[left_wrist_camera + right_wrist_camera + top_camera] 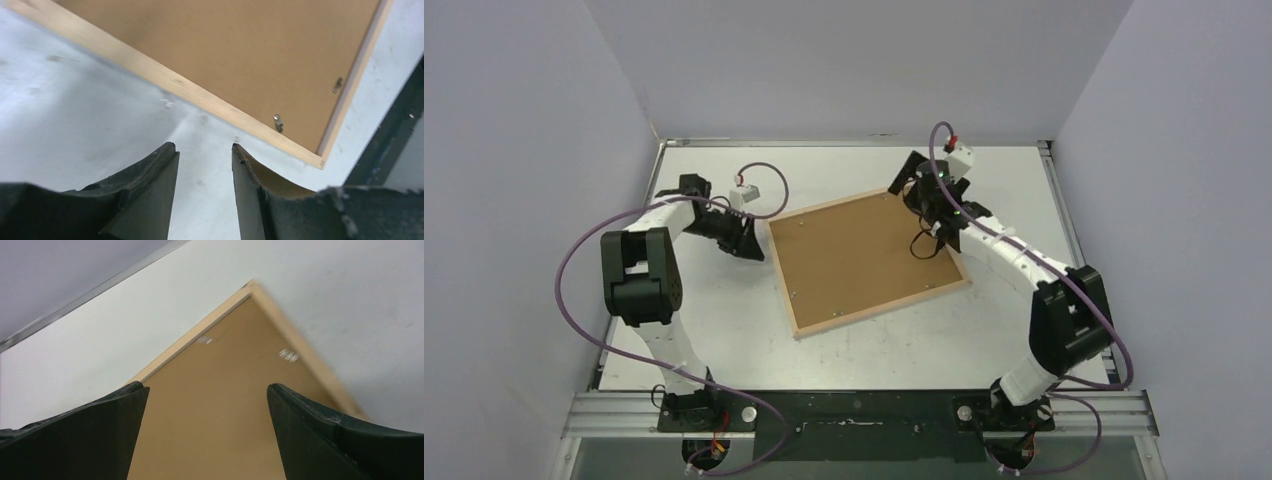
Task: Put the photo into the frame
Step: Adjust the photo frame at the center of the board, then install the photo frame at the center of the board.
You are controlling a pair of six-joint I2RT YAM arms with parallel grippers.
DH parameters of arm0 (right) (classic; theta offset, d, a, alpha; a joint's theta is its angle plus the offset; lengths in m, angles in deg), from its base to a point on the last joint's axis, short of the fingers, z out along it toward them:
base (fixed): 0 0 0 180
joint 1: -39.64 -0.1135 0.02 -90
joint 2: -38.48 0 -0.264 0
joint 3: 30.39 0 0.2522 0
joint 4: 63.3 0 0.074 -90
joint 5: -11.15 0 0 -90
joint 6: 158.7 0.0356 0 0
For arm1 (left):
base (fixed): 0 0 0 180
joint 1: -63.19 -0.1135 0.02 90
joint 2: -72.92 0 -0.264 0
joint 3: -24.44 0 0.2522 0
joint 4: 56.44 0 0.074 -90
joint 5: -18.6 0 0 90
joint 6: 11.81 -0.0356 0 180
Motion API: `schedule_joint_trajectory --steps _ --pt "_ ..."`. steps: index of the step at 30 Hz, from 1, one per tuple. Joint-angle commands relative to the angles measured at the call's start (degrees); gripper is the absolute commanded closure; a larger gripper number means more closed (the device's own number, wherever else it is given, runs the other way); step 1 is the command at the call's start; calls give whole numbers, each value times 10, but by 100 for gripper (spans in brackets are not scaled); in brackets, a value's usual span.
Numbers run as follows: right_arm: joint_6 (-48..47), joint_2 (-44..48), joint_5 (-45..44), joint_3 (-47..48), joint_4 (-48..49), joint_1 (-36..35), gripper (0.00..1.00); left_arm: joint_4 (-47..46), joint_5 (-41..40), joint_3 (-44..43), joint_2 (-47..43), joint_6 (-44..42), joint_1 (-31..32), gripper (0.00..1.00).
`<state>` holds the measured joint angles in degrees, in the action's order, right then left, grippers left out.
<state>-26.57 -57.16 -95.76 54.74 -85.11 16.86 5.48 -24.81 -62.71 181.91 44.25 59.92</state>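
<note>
Frame [881,308], flat on bench [724,340], backing panel [864,255] fitted: judged light and stiff, best taken by an outer bar; left jaws narrow, right jaws wide, both empty.

Bare white tabletop [724,330] wide open near and left of the thin pale-wood picture frame [884,306], flat and askew, brown fibreboard backing panel [864,255] inside. Only a narrow strip between its left bar and the black left gripper [204,147], fingers a little apart over bare table. Black right gripper [207,387] spread wide above the far right corner. Hemmed by grey walls [524,120] left, behind, right.
</note>
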Motion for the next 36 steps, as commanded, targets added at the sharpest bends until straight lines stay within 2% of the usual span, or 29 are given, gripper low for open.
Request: schedule_joint_trajectory --steps 1,7,9,12,17,23,31,36 --pt "95 62 32 -110 66 -124 6 -68 -22 -70 1 40 -15 57" --pt "191 41 68 -166 177 -229 6 -139 -49 -168 81 128 -4 51" --pt "200 24 66 -150 175 -249 5 -147 -62 -198 103 138 7 50" --pt "208 3 68 -136 178 -269 5 -163 -78 -232 132 160 18 41" --pt "238 -22 78 -137 205 -292 4 -171 -84 -296 184 183 21 39" --pt "286 -66 110 -128 246 -313 2 -111 -78 -382 251 172 22 46" --pt "313 -104 146 -117 273 -339 2 -92 -48 -353 245 153 24 56" --pt "324 -112 158 -117 280 -352 2 -89 -33 -333 235 146 25 59"
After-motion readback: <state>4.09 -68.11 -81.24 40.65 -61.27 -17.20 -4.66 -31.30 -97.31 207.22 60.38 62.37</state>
